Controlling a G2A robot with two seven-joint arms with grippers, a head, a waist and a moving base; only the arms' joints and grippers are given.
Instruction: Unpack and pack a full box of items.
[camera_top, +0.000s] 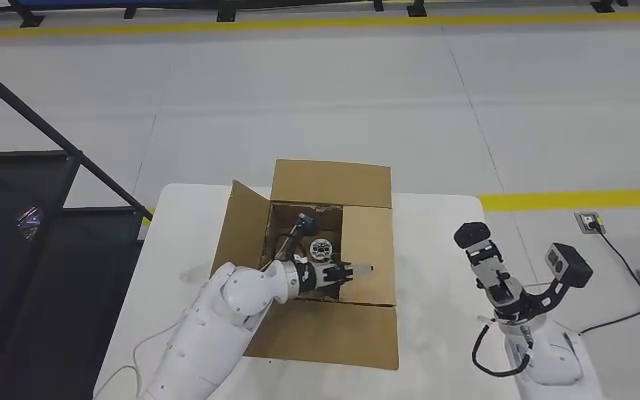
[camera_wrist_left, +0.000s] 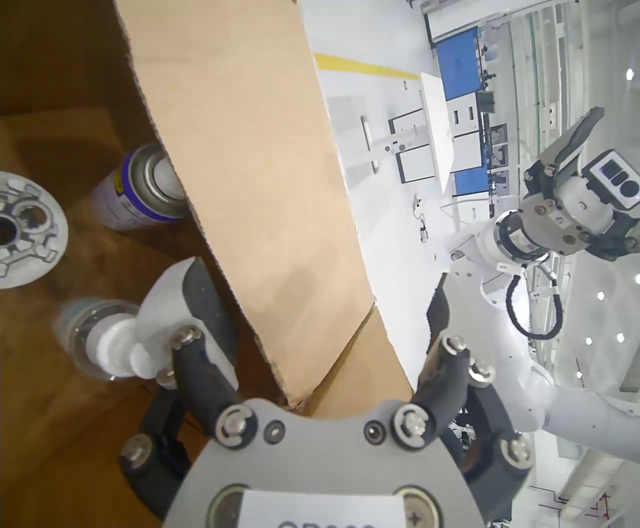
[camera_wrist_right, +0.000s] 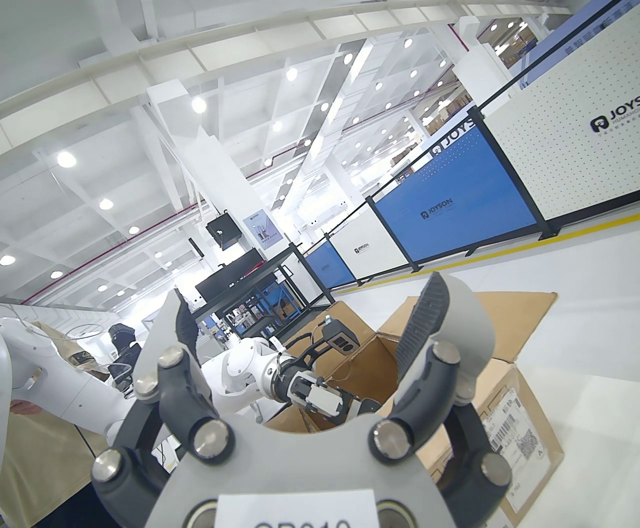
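An open cardboard box (camera_top: 330, 183) is being carried by the white counter (camera_top: 440, 260), its flaps being spread outward except the right one, which is being folded inward. The left pincer (camera_top: 358, 270) is being held wide over the box's right side. In the left wrist view a side flap (camera_wrist_left: 250, 175) is being straddled by this pincer (camera_wrist_left: 317, 290), one finger (camera_wrist_left: 200, 300) inside the box and the other outside; whether cardboard is being touched cannot be told. The right pincer (camera_top: 472, 238) is being held wide and empty above the counter, well apart from the box. Inside the box, a spray can (camera_wrist_left: 140, 190) is being partly hidden by the flap, a white perforated disc (camera_wrist_left: 25, 230) is being shown near it, and a clear white-capped bottle (camera_wrist_left: 95, 340) is being shown just beside the inner finger.
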